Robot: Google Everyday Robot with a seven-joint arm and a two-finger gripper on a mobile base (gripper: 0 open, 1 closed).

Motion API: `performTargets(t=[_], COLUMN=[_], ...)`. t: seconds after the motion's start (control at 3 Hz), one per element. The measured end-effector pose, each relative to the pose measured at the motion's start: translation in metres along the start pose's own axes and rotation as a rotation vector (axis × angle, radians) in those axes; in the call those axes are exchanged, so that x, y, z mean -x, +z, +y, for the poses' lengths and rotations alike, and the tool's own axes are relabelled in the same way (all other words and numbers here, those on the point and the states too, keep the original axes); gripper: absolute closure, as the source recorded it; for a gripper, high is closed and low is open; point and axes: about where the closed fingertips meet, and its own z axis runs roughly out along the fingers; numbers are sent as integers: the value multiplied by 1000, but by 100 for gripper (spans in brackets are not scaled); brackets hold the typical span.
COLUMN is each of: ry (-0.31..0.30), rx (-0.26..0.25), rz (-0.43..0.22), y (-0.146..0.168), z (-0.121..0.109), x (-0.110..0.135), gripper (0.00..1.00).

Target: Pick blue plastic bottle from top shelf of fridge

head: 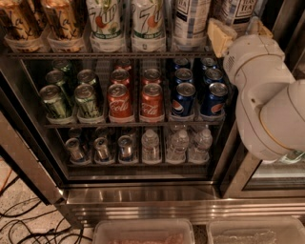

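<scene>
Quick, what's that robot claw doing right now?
Gripper: up at the blue plastic bottle on the top shelf; open or closed cannot be told.

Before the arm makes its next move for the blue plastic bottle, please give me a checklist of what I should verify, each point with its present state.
1. Gripper at the height of the top shelf, at its right end: ok.
2. Blue plastic bottle upright, directly at the gripper: ok.
3. Hold on that bottle secured: cannot tell.
4. Room beside it: not ok, a twin bottle stands close on its left.
5. Fridge front open, nothing across the shelf: ok.
6. Clearance above the bottle's cap: cannot tell, it is out of view.
</scene>
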Motion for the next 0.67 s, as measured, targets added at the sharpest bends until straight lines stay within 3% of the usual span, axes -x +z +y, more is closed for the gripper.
performTargets(t=[0.67], ry=[26], rx=[-15], rz=[5], y=[23], z=[3], x=[1], gripper=[30])
